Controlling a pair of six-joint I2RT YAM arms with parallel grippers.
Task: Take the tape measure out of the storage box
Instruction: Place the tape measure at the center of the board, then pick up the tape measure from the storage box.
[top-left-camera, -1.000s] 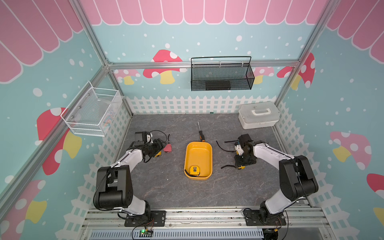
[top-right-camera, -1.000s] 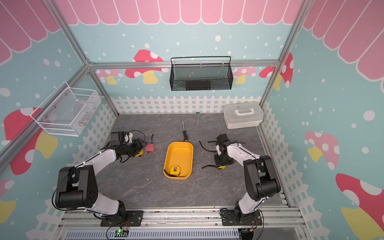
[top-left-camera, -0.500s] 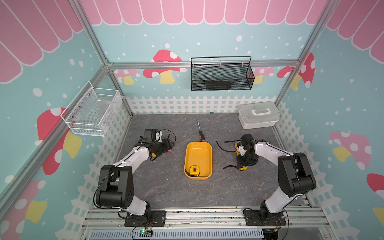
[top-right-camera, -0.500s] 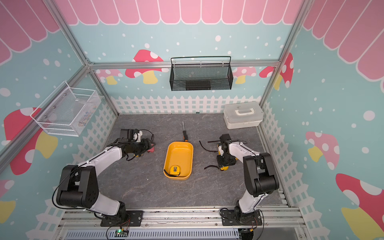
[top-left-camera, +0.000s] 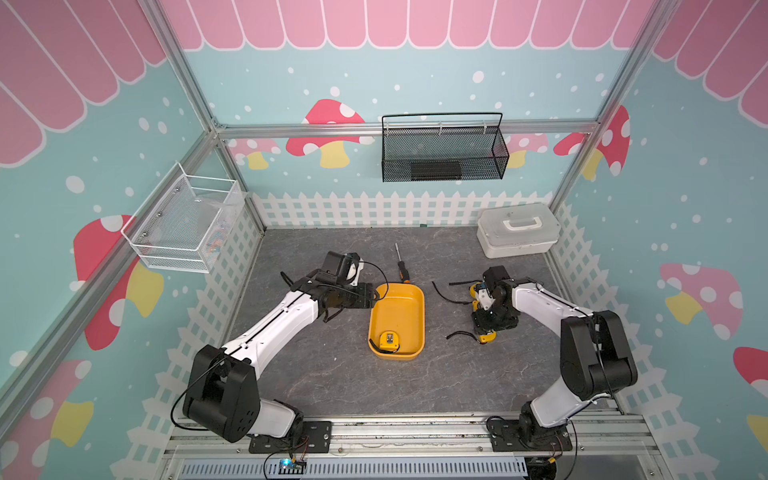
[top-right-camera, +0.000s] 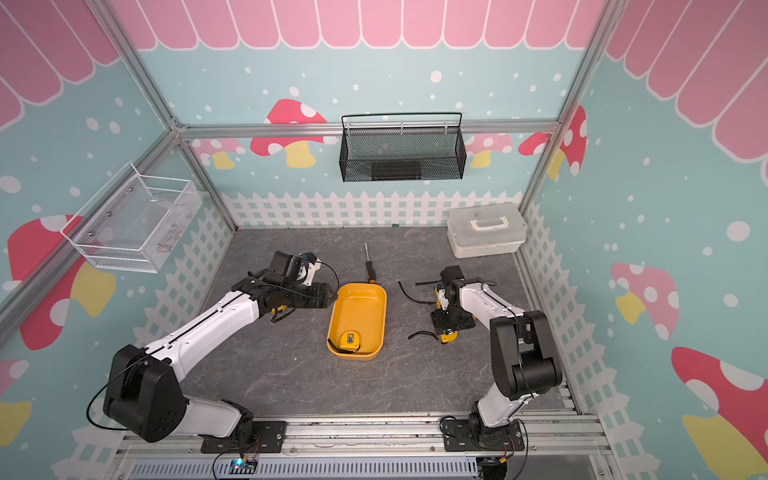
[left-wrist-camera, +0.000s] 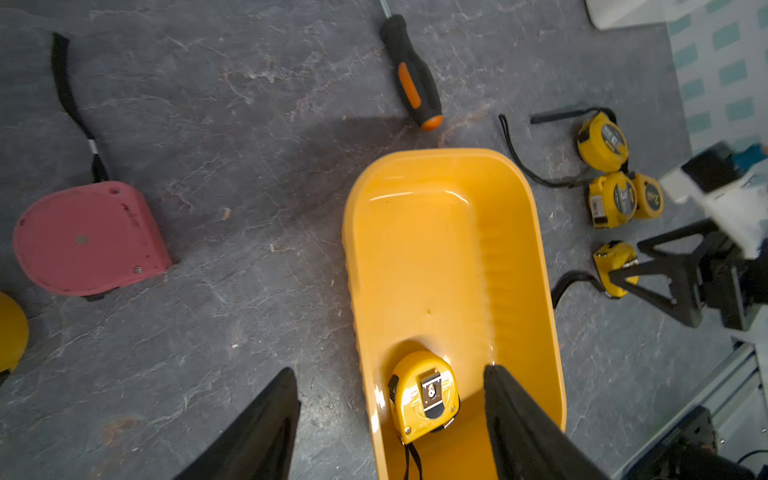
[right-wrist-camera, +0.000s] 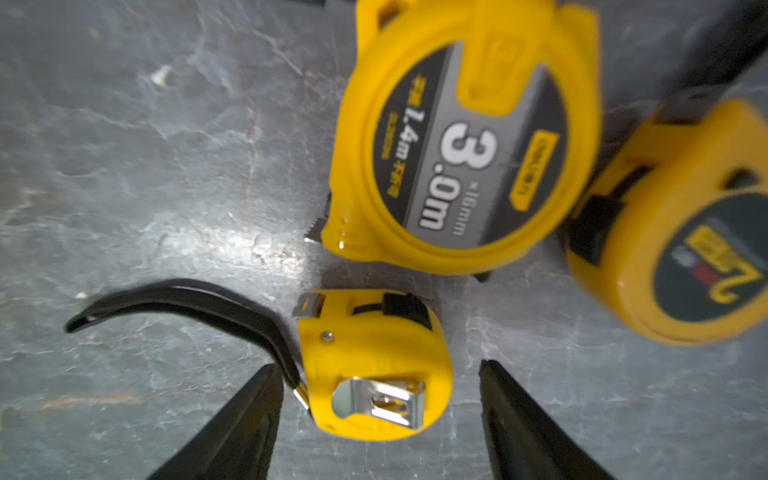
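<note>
Left wrist: tool (left-wrist-camera: 390, 369) at storage box (left-wrist-camera: 436, 249)

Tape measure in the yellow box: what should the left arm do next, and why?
Probably bring the left gripper along the storage box to its near end, over the tape measure: the jaws stand open and empty, but hang by the far rim.

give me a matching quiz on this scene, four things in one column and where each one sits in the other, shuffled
Things
1. tape measure left to take out
2. screwdriver
3. white case
4. black mesh basket

Places
a. hung on the back wall
b. lying flat just past the far end of the storage box
c. inside the storage box, at its near end
d. far right corner of the table

Pairs: 1-c, 2-b, 3-d, 4-a
</note>
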